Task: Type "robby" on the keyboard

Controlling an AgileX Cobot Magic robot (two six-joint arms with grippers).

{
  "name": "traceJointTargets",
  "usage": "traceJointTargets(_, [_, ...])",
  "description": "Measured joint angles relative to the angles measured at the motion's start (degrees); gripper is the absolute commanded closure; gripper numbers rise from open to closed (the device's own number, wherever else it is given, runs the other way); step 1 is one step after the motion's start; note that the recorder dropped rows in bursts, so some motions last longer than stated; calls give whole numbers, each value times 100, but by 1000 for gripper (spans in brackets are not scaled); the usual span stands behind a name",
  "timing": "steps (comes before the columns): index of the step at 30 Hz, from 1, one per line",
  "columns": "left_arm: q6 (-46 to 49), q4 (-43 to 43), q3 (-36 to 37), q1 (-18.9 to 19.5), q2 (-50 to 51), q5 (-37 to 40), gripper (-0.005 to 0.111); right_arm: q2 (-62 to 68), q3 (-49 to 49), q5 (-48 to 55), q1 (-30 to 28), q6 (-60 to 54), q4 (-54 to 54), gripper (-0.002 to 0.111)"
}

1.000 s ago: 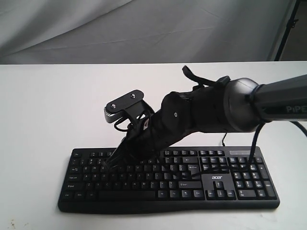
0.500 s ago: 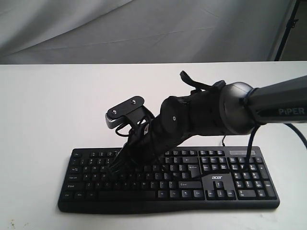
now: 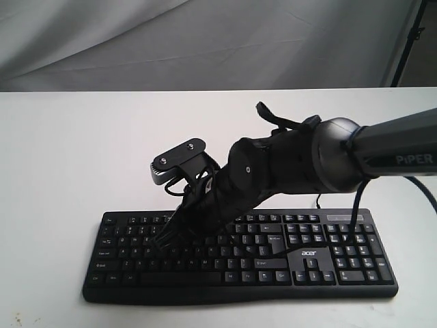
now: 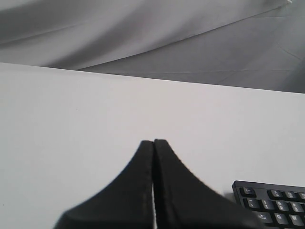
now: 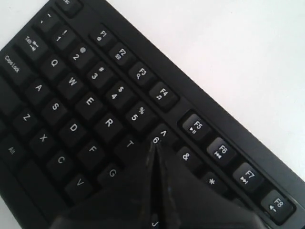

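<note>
So the keyboard (image 3: 273, 273) sits near the front edge of the white table (image 3: 68, 150), lying flat with its long axis running left to right across the exterior view. The numeric pad (image 3: 358, 260) is at the right end, the acer logo (image 3: 309, 253) just left of it, and the legends read upright from the camera's side. The right arm (image 3: 382, 147) (the one marked PiPER) comes in from the right edge, crosses the middle and angles down to the left. Its wrist camera (image 3: 177, 156) sticks up above the key rows. The right gripper (image 3: 162, 240) is down over the letter keys on the left half of the board. In the right wrist view its fingers (image 5: 128, 200) are pressed flat together with nothing between them. They make one narrow point that lines up at the edge of the 6 key (image 5: 164, 131), just beside T (image 5: 129, 143). I can't tell whether the tip is actually touching a key. The left gripper (image 4: 153, 143) only shows up in its own wrist view. Its two fingers are also closed tight against each other, holding nothing, over bare table. One corner of the keyboard sits off to the side, and the grey backdrop cloth (image 4: 143, 38) is beyond.
</note>
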Motion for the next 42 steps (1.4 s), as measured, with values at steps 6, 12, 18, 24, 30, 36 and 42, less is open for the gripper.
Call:
traceJointTargets(6, [0, 0, 0, 0, 0, 0, 107, 11, 0, 4, 0, 10, 0, 108])
traceJointTargets(12, [0, 0, 0, 0, 0, 0, 107, 171, 0, 25, 26, 10, 0, 108])
traceJointTargets(18, [0, 0, 0, 0, 0, 0, 107, 192, 0, -23, 26, 10, 23, 108])
traceJointTargets(24, [0, 0, 0, 0, 0, 0, 107, 114, 0, 23, 26, 10, 5, 108])
traceJointTargets(30, [0, 0, 0, 0, 0, 0, 107, -241, 8, 203, -22, 20, -142, 108])
traceJointTargets(36, [0, 0, 0, 0, 0, 0, 107, -816, 431, -5, -75, 20, -203, 108])
traceJointTargets(42, [0, 0, 0, 0, 0, 0, 107, -2134, 1531, -294, -190, 154, -257, 108])
